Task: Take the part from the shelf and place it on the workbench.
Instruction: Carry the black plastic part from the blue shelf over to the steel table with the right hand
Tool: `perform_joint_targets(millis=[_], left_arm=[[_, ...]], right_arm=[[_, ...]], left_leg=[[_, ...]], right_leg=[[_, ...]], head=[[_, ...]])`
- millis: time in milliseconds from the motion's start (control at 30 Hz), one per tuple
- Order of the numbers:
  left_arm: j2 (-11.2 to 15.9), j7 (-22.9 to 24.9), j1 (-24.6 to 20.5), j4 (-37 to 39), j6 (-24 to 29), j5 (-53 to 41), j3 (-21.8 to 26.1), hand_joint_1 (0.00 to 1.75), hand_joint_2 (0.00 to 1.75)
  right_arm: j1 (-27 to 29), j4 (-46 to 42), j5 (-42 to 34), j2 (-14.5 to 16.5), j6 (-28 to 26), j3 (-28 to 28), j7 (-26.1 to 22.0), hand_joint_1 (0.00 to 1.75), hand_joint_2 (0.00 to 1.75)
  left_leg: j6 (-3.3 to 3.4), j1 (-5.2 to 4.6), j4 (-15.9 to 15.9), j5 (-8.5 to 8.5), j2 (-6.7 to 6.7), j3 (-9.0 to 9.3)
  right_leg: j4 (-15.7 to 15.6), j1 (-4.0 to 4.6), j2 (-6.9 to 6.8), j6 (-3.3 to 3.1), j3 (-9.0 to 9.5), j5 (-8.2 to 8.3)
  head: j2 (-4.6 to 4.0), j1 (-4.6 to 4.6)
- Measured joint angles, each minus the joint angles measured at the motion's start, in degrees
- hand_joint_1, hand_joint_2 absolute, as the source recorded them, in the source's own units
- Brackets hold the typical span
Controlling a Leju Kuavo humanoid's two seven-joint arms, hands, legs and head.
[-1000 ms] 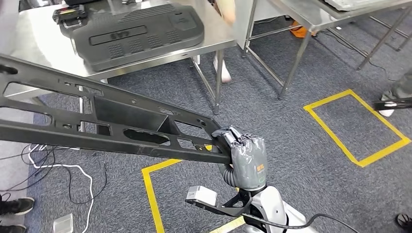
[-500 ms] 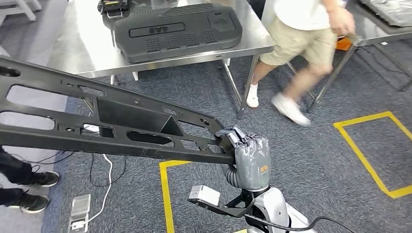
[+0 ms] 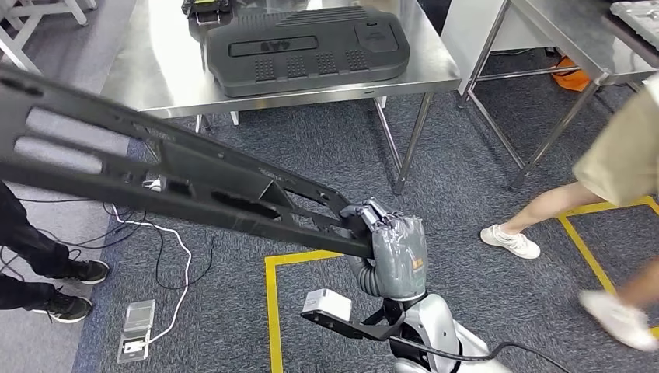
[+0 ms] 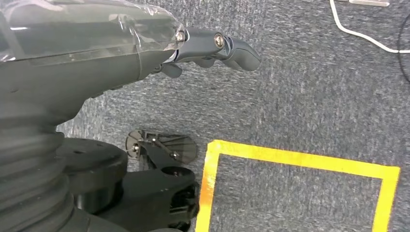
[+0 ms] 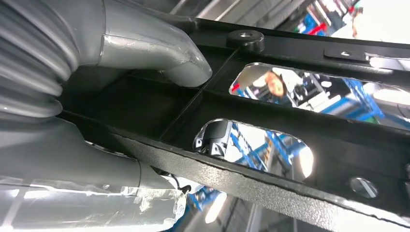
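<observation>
Head view: right hand [image 3: 395, 252], grey, fingers wrapped round the near end of the part [image 3: 179, 183], a long black frame with cut-out slots that runs up and to the left, held in the air above grey carpet [image 3: 466, 194] and not touching the workbench [image 3: 148, 70]. Workbench: bare steel top on steel legs, carrying a large black ribbed moulded panel [image 3: 307, 48] with raised lettering too small to read, and a dark tool [image 3: 206, 8] at its far edge. Small orange marking on the back of the right hand, unreadable. Second steel table [image 3: 559, 31] to the right, with open carpet between the two tables. Yellow tape outline [image 3: 272, 303] on the carpet just beside the hand; another yellow tape line [image 3: 583, 249] at the right, where a person's legs and white shoes [image 3: 509, 241] cross. Further shoes and dark trousers [image 3: 47, 272] at the left edge, near white and black cables [image 3: 175, 256] and a grey floor socket [image 3: 134, 332]. Left wrist view: left hand [image 4: 145, 53] over the carpet, nothing in it, one dark finger [image 4: 222, 46] stretched out and the others largely hidden, so how it lies cannot be told. Right wrist view: right hand's grey thumb [image 5: 159, 53] pressed on the black part, whose slots show blurred blue racking behind.
</observation>
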Motion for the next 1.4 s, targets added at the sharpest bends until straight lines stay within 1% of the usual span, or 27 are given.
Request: perform_joint_targets(millis=[100, 267, 433, 500, 700, 833, 967, 1000, 1033, 1067, 1100, 1133, 1200, 1233, 1267, 1300, 1333, 1367, 1400], left_arm=[[-0.04, 0.00, 0.15, 0.00, 0.01, 0.01, 0.00, 0.00, 1.75], [-0.04, -0.01, 0.14, 0.01, -0.08, 0.00, 0.02, 0.00, 1.75], [-0.04, -0.04, 0.10, 0.02, -0.67, 0.00, 0.02, 0.00, 1.75], [-0.04, -0.04, 0.07, 0.02, -0.74, 0.00, 0.02, 0.00, 1.75], [-0.04, -0.04, 0.01, 0.02, -1.37, 0.00, 0.01, 0.00, 1.75], [-0.02, -0.04, -0.04, 0.02, -1.70, 0.00, 0.00, 0.00, 1.75], [0.02, -0.04, -0.06, 0.02, -1.78, 0.00, 0.00, 0.00, 1.75], [0.02, -0.04, -0.07, 0.02, -1.80, 0.00, 0.00, 0.00, 1.75], [0.02, -0.04, -0.06, 0.02, -1.81, 0.00, 0.00, 0.00, 1.75], [0.02, -0.04, -0.09, 0.02, -1.89, 0.00, 0.00, 0.00, 1.75], [0.01, -0.04, -0.15, 0.02, -2.02, -0.01, 0.00, 0.00, 1.75], [0.01, -0.04, -0.21, 0.02, -2.25, -0.01, 0.00, 0.00, 1.75], [0.01, -0.04, -0.33, 0.02, -2.69, -0.02, -0.01, 0.00, 1.75], [0.01, -0.03, -0.33, 0.02, -2.84, -0.01, -0.02, 0.00, 1.75], [0.01, -0.03, -0.33, 0.02, -2.91, -0.01, -0.02, 0.00, 1.75], [0.02, -0.02, -0.34, 0.02, -2.95, 0.00, -0.02, 0.00, 1.75], [0.02, -0.02, -0.35, 0.02, -2.98, 0.00, -0.02, 0.00, 1.75], [0.04, -0.02, -0.36, 0.01, -3.00, 0.00, -0.02, 0.00, 1.75], [0.09, -0.02, -0.40, 0.01, -3.01, 0.00, -0.02, 0.00, 1.75]], right_arm=[[-0.05, 0.11, -1.87, 0.00, 0.00, 0.08, -0.48, 1.75, 1.75], [-0.26, 0.39, -3.92, 0.00, 0.00, 0.45, -0.85, 1.75, 1.75], [-0.58, 0.72, -4.93, 0.00, 0.00, 0.78, -1.08, 1.75, 1.75], [-0.62, 0.96, -3.92, 0.01, 0.00, 0.81, -0.86, 1.75, 1.75], [-0.62, 1.52, -2.26, 0.11, 0.01, 0.90, -0.03, 1.75, 1.75], [-0.62, 1.69, -1.26, 0.11, 0.03, 0.91, 0.72, 1.75, 1.75], [-0.64, 1.89, -1.31, 0.11, 0.12, 0.94, 1.12, 1.75, 1.75], [-0.66, 1.90, -1.36, 0.11, 0.15, 0.96, 1.24, 1.75, 1.75], [-0.69, 1.90, -1.38, 0.10, 0.18, 0.97, 1.31, 1.75, 1.75], [-0.73, 1.90, -1.41, 0.10, 0.19, 0.97, 1.38, 1.75, 1.75], [-0.78, 1.90, -1.43, 0.09, 0.20, 0.97, 1.45, 1.75, 1.75], [-0.81, 1.90, -1.48, 0.09, 0.20, 0.97, 1.55, 1.75, 1.75], [-0.76, 1.92, -1.70, 0.09, 0.20, 1.03, 1.78, 1.75, 1.75], [-0.70, 1.96, -1.88, 0.09, 0.20, 1.08, 1.89, 1.75, 1.75], [-0.65, 1.99, -2.03, 0.09, 0.20, 1.14, 1.98, 1.75, 1.75], [-0.65, 2.02, -2.14, 0.08, 0.20, 1.17, 2.06, 1.75, 1.75], [-0.66, 2.05, -2.23, 0.08, 0.19, 1.20, 2.10, 1.75, 1.75], [-0.66, 2.08, -2.29, 0.07, 0.19, 1.20, 2.13, 1.75, 1.75], [-0.67, 2.11, -2.36, 0.07, 0.17, 1.22, 2.13, 1.75, 1.75]], left_leg=[[0.21, 0.00, -0.11, 0.01, -0.07, 0.03], [0.69, -0.11, -0.09, -0.22, -0.05, 0.11], [0.81, -0.19, -0.03, -0.29, -0.05, 0.13], [0.81, -0.19, -0.02, -0.29, -0.05, 0.15], [0.80, -0.19, -0.07, -0.29, -0.05, 0.27], [0.87, -0.29, 0.02, -0.34, -0.04, 0.29], [1.13, -0.46, 0.07, -0.49, -0.06, 0.26], [1.26, -0.52, -0.08, -0.47, -0.09, 0.30], [1.48, -0.32, -0.53, -0.29, -0.13, 0.57], [1.70, -0.13, -1.15, -0.07, -0.18, 0.97], [1.94, 0.08, -1.79, 0.15, -0.23, 1.40], [2.14, 0.29, -2.28, 0.35, -0.26, 1.78], [2.32, 0.27, -2.50, 0.35, -0.37, 2.00], [2.30, 0.32, -2.46, 0.28, -0.50, 2.04], [2.18, 0.40, -2.38, 0.16, -0.68, 2.10], [1.94, 0.57, -2.19, -0.03, -0.89, 2.17], [1.57, 0.80, -1.89, -0.31, -1.13, 2.25], [1.09, 0.99, -1.51, -0.67, -1.32, 2.24], [0.55, 1.03, -0.97, -1.07, -1.49, 2.13]], right_leg=[[-0.17, 0.09, 0.03, -1.22, 0.19, -0.06], [-0.90, 0.04, 0.00, -0.61, 0.59, 0.26], [-1.09, -0.05, 0.01, 0.27, 0.66, 0.34], [-1.09, -0.05, 0.00, 0.40, 0.66, 0.33], [-1.10, 0.10, 0.00, 0.48, 0.68, 0.30], [-1.15, -0.06, 0.00, 0.69, 0.70, 0.32], [-1.22, -0.30, -0.10, 1.05, 0.77, 0.34], [-1.31, -0.32, -0.16, 1.22, 0.85, 0.35], [-1.32, -0.38, -0.14, 1.37, 0.97, 0.26], [-0.93, -0.41, 0.17, 1.52, 0.97, -0.05], [0.39, -0.43, 0.65, 1.62, 0.48, -0.89], [2.84, -0.50, 1.21, 1.67, -0.62, -2.21], [9.79, -0.58, 1.94, 1.83, -4.35, -5.16], [12.37, -0.68, 2.03, 1.98, -5.96, -5.68], [13.19, -0.82, 2.06, 2.14, -6.74, -5.15], [11.95, -1.02, 2.08, 2.32, -6.52, -3.58], [8.83, -1.27, 2.08, 2.55, -5.35, -1.29], [5.55, -1.46, 2.23, 2.86, -3.96, 0.35], [2.75, -1.53, 2.45, 2.97, -2.84, 1.39]], head=[[0.00, 0.15], [0.00, 0.31], [0.00, 0.30], [0.00, 0.29], [0.00, 0.28], [0.00, 0.26], [0.00, 0.26], [0.00, 0.25], [0.00, 0.25], [0.00, 0.26], [0.00, 0.36], [0.00, 0.53], [0.00, 0.92], [0.00, 1.02], [0.00, 1.05], [0.00, 1.06], [0.00, 1.10], [0.00, 1.18], [0.00, 1.39]])
